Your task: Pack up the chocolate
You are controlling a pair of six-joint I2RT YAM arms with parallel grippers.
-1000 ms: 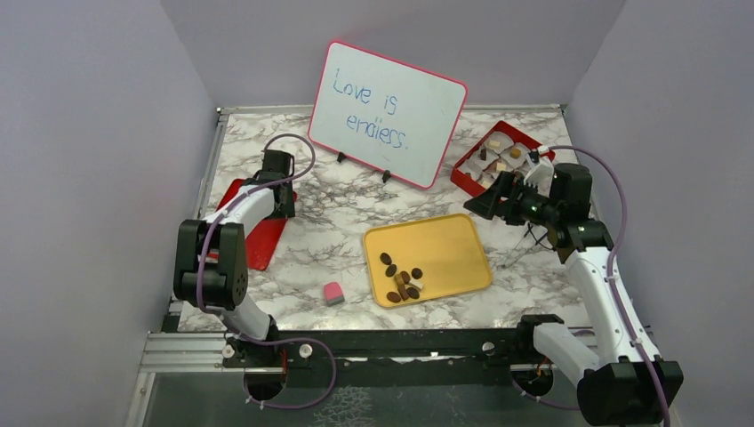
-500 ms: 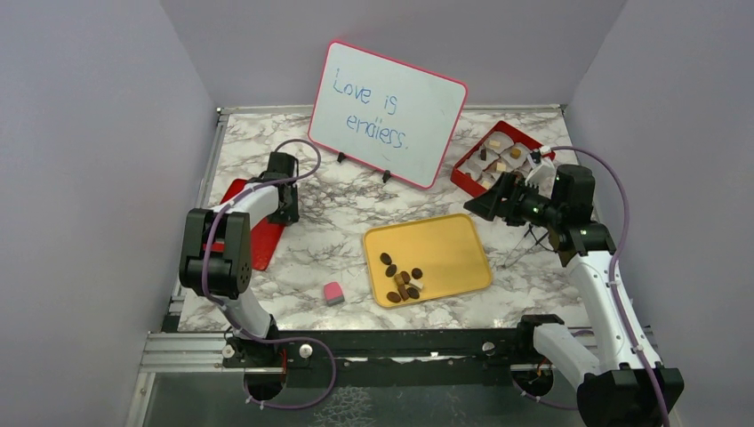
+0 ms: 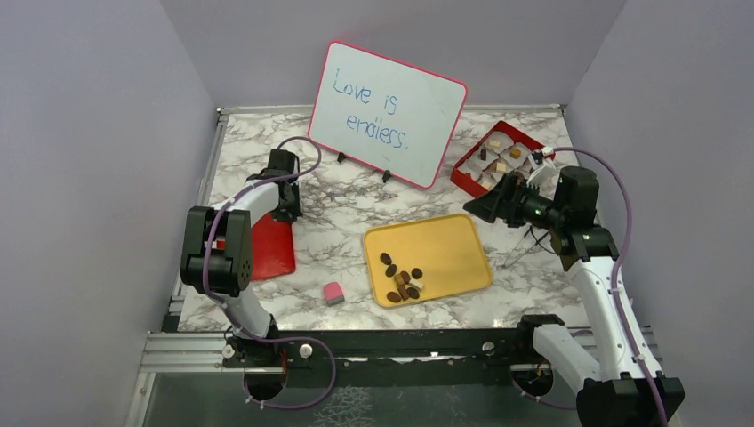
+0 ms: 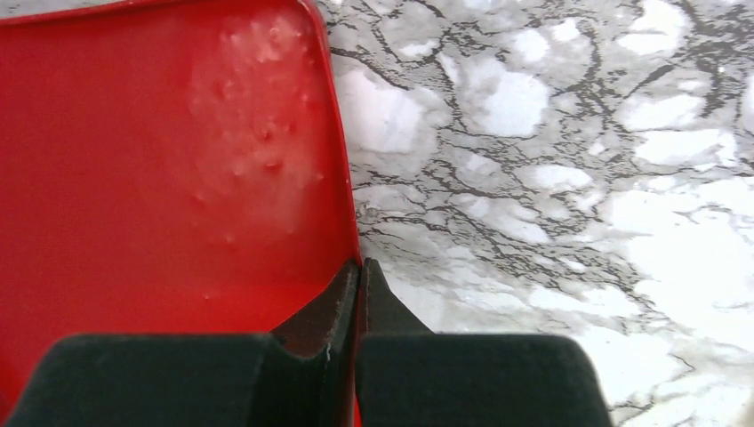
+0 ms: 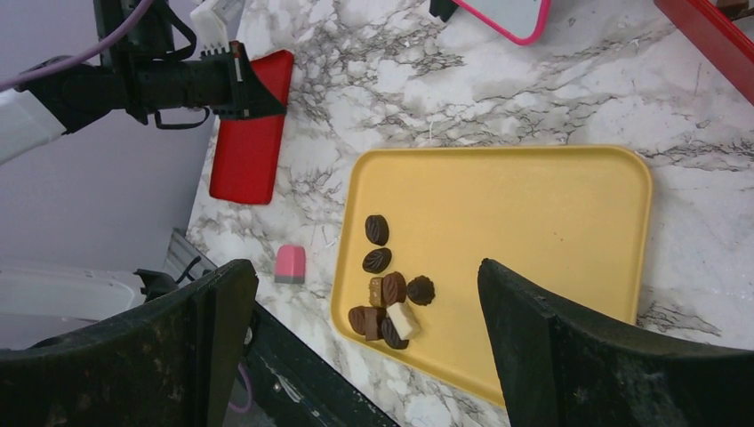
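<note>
The chocolate (image 3: 402, 277), several dark brown pieces and one cream one, lies in a cluster at the near left of the yellow tray (image 3: 445, 245). It also shows in the right wrist view (image 5: 389, 298). A red compartment box (image 3: 498, 158) at the back right holds a few more pieces. My left gripper (image 3: 286, 212) is shut on the far right edge of a flat red lid (image 3: 271, 247); the left wrist view shows the fingertips (image 4: 358, 267) pinching the lid's rim (image 4: 342, 178). My right gripper (image 3: 485, 209) is open and empty, raised between the box and the tray.
A pink-and-white cube (image 3: 332, 293) lies on the marble left of the tray. A whiteboard (image 3: 389, 111) with writing stands at the back centre. Grey walls close in both sides. A thin wire stand (image 3: 526, 242) sits right of the tray.
The left gripper has shifted slightly right and nearer, and the red lid's near end has swung to the right. The right gripper has drifted a little to the right.
</note>
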